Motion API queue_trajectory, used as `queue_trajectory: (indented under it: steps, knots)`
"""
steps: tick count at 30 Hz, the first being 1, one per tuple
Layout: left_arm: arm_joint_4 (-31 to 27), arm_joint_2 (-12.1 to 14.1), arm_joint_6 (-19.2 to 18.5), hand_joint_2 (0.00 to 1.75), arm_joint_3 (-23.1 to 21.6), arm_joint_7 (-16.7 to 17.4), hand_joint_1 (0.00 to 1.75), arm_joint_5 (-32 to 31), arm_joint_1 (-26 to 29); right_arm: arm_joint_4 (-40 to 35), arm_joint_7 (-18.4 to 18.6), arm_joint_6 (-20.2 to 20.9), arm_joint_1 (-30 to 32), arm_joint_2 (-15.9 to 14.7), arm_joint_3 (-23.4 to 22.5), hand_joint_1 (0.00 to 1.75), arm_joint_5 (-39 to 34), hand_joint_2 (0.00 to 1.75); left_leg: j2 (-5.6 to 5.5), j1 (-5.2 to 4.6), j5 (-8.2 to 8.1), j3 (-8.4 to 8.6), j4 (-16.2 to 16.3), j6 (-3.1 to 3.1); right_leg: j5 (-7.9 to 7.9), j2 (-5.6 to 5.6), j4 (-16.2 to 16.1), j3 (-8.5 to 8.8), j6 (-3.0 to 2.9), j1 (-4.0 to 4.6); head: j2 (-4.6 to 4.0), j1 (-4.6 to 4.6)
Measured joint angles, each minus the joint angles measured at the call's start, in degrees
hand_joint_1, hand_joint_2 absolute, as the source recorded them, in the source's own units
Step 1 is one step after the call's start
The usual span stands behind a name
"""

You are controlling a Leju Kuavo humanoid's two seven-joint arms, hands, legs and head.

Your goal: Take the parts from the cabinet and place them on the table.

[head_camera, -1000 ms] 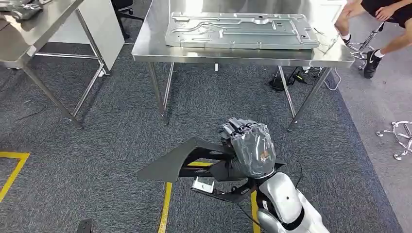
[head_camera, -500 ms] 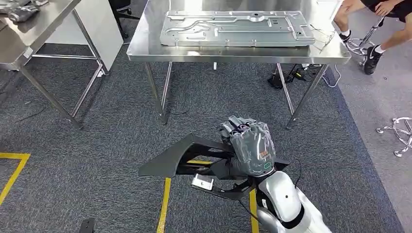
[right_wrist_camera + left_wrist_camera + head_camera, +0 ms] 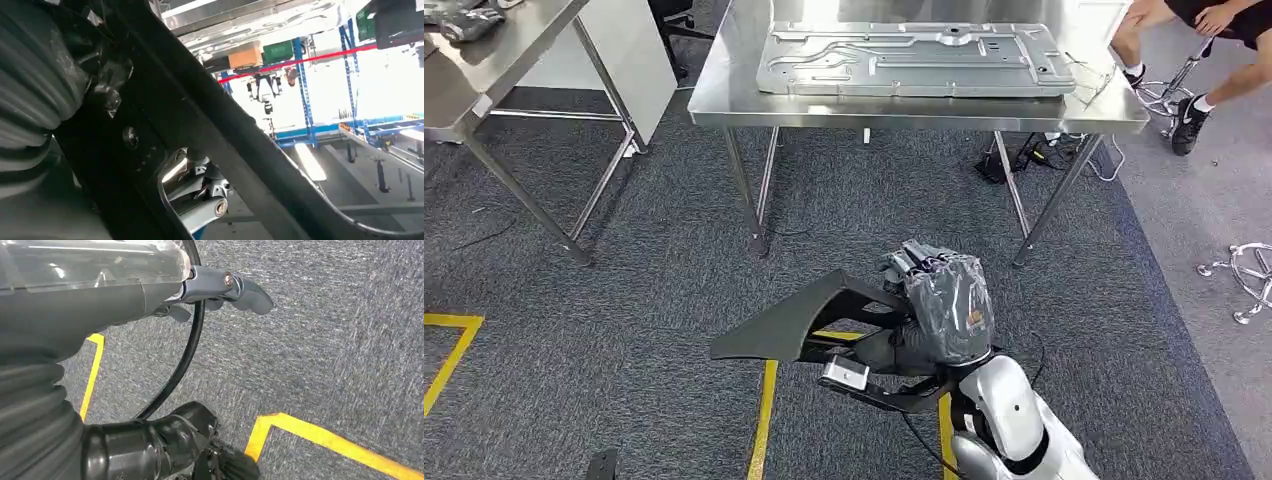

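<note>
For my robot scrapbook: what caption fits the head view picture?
Right robot hand holds a black part above grey carpet in front of the steel table holding a metal panel.

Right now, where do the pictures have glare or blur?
Head view: glare whitens the far edge of the steel table; the black part in the right hand is sharp. Right wrist view: the background is overexposed. Left wrist view: the left hand is slightly soft.

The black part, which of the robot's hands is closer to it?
Right. The right hand grips the black part itself, out in front of the robot. The left hand hangs apart from it, over the grey carpet.
</note>
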Motion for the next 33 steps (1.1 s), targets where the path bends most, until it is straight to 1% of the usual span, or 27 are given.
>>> queue_trajectory:
  steps: [2, 3, 4, 5, 6, 7, 8, 9, 10, 11, 12, 13, 14, 15, 16, 17, 18, 19, 20, 23, 24, 27, 29, 33]
  knots:
    - [0.0, 0.0, 0.0, 1.75, 0.0, 0.0, 0.0, 0.0, 0.0, 0.0, 0.0, 0.0, 0.0, 0.1, -0.1, 1.75, 0.0, 1.75, 0.0, -0.1, -0.04, 0.0, 0.0, 0.26, 0.06, 0.0, -0.3, 0.13, 0.29, -0.11, 0.0, -0.02]
    - [0.0, 0.0, 0.0, 1.75, 0.0, -0.1, 0.0, 0.0, 0.0, -0.2, 0.0, 0.0, 0.0, 0.1, -0.2, 1.75, 0.0, 1.75, 0.01, 0.05, 0.23, 0.23, -0.6, 0.62, 0.1, 0.01, -0.5, 0.3, 0.59, 0.04, 0.0, 0.0]
    - [0.0, -0.1, 0.0, 1.75, 0.0, -0.1, 0.0, 0.0, 0.0, -0.5, 0.0, 0.0, 0.1, 0.1, -0.4, 1.75, 0.0, 1.75, 0.23, 0.77, 0.74, 0.8, -1.5, 0.92, -0.27, -0.14, 0.0, 0.35, 0.75, 0.05, 0.0, -0.02]
    - [0.0, -0.1, 0.0, 1.75, 0.0, -0.1, 0.0, 0.0, 0.0, -0.5, 0.0, -0.1, 0.1, 0.1, -0.4, 1.75, 0.0, 1.75, 0.26, 0.68, 0.87, 1.0, -1.9, 1.14, -1.61, -0.25, 1.5, -0.28, 0.86, 0.22, 0.0, 0.13]
    - [0.0, -0.1, 0.0, 1.75, 0.0, -0.1, 0.0, 0.0, -0.1, -0.5, 0.0, -0.3, 0.0, 0.1, -0.4, 1.75, 0.0, 1.75, 0.71, 0.66, 0.96, 1.0, -1.9, 1.33, -3.96, -0.28, 5.2, -2.03, 0.94, 0.11, 0.0, 0.26]
    - [0.0, -0.1, 0.0, 1.75, 0.0, -0.1, 0.0, 0.0, 0.0, -0.5, 0.0, -0.3, 0.2, 0.1, -0.4, 1.75, 0.0, 1.75, 0.92, 0.65, 0.94, 0.95, -1.8, 1.35, -6.18, -0.28, 9.9, -4.24, 1.03, 0.02, 0.0, 0.31]
    - [0.0, -0.1, 0.0, 1.75, 0.0, -0.1, 0.0, 0.0, 0.0, -0.5, 0.0, -0.3, 0.5, 0.1, -0.4, 1.75, 0.0, 1.75, 1.14, 0.62, 0.88, 0.93, -1.8, 1.41, -7.73, -0.28, 13.9, -6.33, 1.16, -0.09, 0.0, 0.26]
    - [0.0, -0.1, 0.0, 1.75, 0.0, -0.1, 0.0, 0.0, 0.1, -0.5, 0.0, -0.3, 0.7, 0.1, -0.4, 1.75, 0.2, 1.75, 1.44, 0.61, 0.8, 0.91, -1.7, 1.38, -8.2, -0.29, 16.8, -7.92, 1.31, -0.23, 0.0, 0.28]
    - [0.0, -0.1, 0.0, 1.75, 0.0, -0.1, 0.0, 0.0, 0.1, -0.5, 0.0, -0.3, 0.9, 0.1, -0.5, 1.75, 0.4, 1.75, 1.74, 0.62, 0.71, 0.93, -1.6, 1.29, -7.14, -0.34, 16.4, -7.93, 1.43, -0.38, 0.0, 0.28]
    - [0.0, -0.1, 0.0, 1.75, 0.0, -0.1, 0.0, 0.0, 0.0, -0.5, 0.0, -0.3, 0.9, 0.1, -0.5, 1.75, 0.5, 1.75, 2.07, 0.64, 0.53, 0.93, -1.4, 1.12, -4.74, -0.5, 13.2, -6.53, 1.46, -0.54, 0.0, 0.26]
    - [0.0, -0.1, 0.0, 1.75, 0.0, -0.1, 0.0, 0.0, 0.0, -0.5, 0.0, -0.3, 0.8, 0.1, -0.6, 1.75, 0.8, 1.75, 2.34, 0.66, 0.32, 0.94, -1.1, 0.88, -2.12, -0.86, 8.5, -4.25, 1.43, -0.66, 0.0, 0.31]
    - [0.0, -0.1, 0.0, 1.75, 0.0, -0.1, 0.0, 0.0, 0.0, -0.5, 0.0, -0.4, 0.8, 0.1, -0.7, 1.75, 1.2, 1.75, 2.63, 0.68, 0.0, 0.94, -0.7, 0.68, 0.29, -1.64, 3.1, -1.49, 1.27, -0.71, 0.0, 0.28]
    - [0.0, -0.1, 0.0, 1.75, 0.0, -0.1, 0.0, 0.0, 0.0, -0.5, 0.0, -0.5, 0.8, 0.1, -0.7, 1.75, 1.5, 1.75, 2.9, 0.64, -0.25, 0.91, -0.4, 0.36, -0.14, -2.91, 0.4, -0.46, 0.92, -0.48, 0.0, 0.31]
    - [0.0, -0.1, 0.0, 1.75, 0.0, 0.0, 0.0, 0.0, 0.0, -0.5, 0.0, -0.6, 0.9, 0.2, -0.7, 1.75, 2.3, 1.75, 2.83, 0.31, -0.48, 0.71, -0.1, -0.11, 0.27, -2.34, 0.2, -0.4, 0.6, -0.14, 0.0, 0.26]
    - [0.0, -0.1, 0.0, 1.75, 0.0, 0.0, 0.0, 0.0, 0.0, -0.5, 0.0, -0.9, 0.8, 0.1, -0.7, 1.75, 3.1, 1.75, 2.98, 0.46, -0.37, 0.74, -0.2, -0.44, 0.3, -1.99, 0.5, -0.55, 0.43, -0.02, 0.0, 0.26]
    - [0.0, -0.1, 0.0, 1.75, 0.0, 0.0, 0.0, 0.0, 0.0, -0.5, 0.0, -1.0, 0.7, 0.1, -0.7, 1.75, 4.1, 1.75, 3.12, 0.3, -0.47, 0.77, -0.2, -0.49, 0.48, -1.89, 0.3, -0.48, 0.29, -0.11, 0.0, 0.22]
    - [0.0, -0.1, 0.0, 1.75, 0.0, 0.0, 0.0, 0.0, -0.1, -0.4, 0.0, -1.0, 0.6, 0.1, -0.7, 1.75, 4.6, 1.75, 3.1, 0.29, -0.74, 0.96, -0.3, 0.32, 0.52, -1.78, 0.1, -0.4, 0.36, -0.14, 0.0, 0.24]
    - [0.0, -0.1, 0.0, 1.75, -0.1, 0.1, 0.0, 0.0, -0.1, -0.4, 0.0, -1.0, 0.5, 0.1, -0.7, 1.75, 4.9, 1.75, 3.14, 0.42, -0.62, 0.97, -0.3, 0.44, 0.52, -1.7, 0.1, -0.38, 0.35, -0.06, 0.0, 0.24]
    - [0.0, -0.2, 0.0, 1.75, -0.1, 0.1, 0.0, 0.0, -0.1, -0.3, 0.0, -1.0, 0.5, 0.1, -0.7, 1.75, 5.1, 1.75, 3.13, 0.49, -0.51, 1.01, -0.4, 0.21, 0.44, -1.68, 0.2, -0.38, 0.21, 0.07, 0.0, 0.24]
    - [0.0, -0.1, 0.0, 1.75, -0.1, 0.1, 0.0, 0.0, -0.1, -0.1, 0.1, -1.1, 0.3, 0.1, -0.7, 1.75, 5.4, 1.75, 3.12, 0.58, -0.34, 1.0, -0.6, -0.08, 0.46, -1.69, 0.3, -0.55, -0.01, 0.16, 0.0, 0.22]
    - [0.0, 0.0, 0.0, 1.75, -0.1, 0.1, 0.0, 0.0, 0.0, 0.0, 0.1, -1.1, 0.3, 0.1, -0.7, 1.75, 5.6, 1.75, 3.1, 0.6, -0.19, 1.0, -0.7, -0.39, 0.47, -1.7, 0.3, -0.59, -0.13, 0.17, 0.0, 0.24]
    - [0.0, 0.0, 0.0, 1.75, -0.1, 0.1, 0.0, 0.0, 0.0, 0.2, 0.1, -1.1, 0.0, 0.1, -0.7, 1.75, 5.9, 1.75, 3.1, 0.6, -0.12, 0.99, -0.9, -0.57, 0.45, -1.69, 0.3, -0.67, -0.16, 0.19, 0.0, 0.24]
    - [0.0, 0.0, 0.0, 1.75, -0.1, 0.1, 0.0, 0.0, 0.0, 0.3, 0.4, -1.1, -0.1, 0.1, -0.7, 1.75, 6.1, 1.75, 3.1, 0.6, -0.1, 0.99, -0.9, -0.9, 0.42, -1.69, 0.4, -0.67, -0.2, 0.2, 0.0, 0.24]
    - [0.0, 0.0, 0.1, 1.75, -0.1, 0.4, 0.0, 0.0, 0.0, 0.6, 1.0, -1.1, -0.1, 0.0, -0.7, 1.75, 6.4, 1.75, 3.1, 0.59, -0.14, 0.96, -0.9, -0.98, 0.42, -1.69, 0.4, -0.67, -0.2, 0.18, 0.0, 0.24]
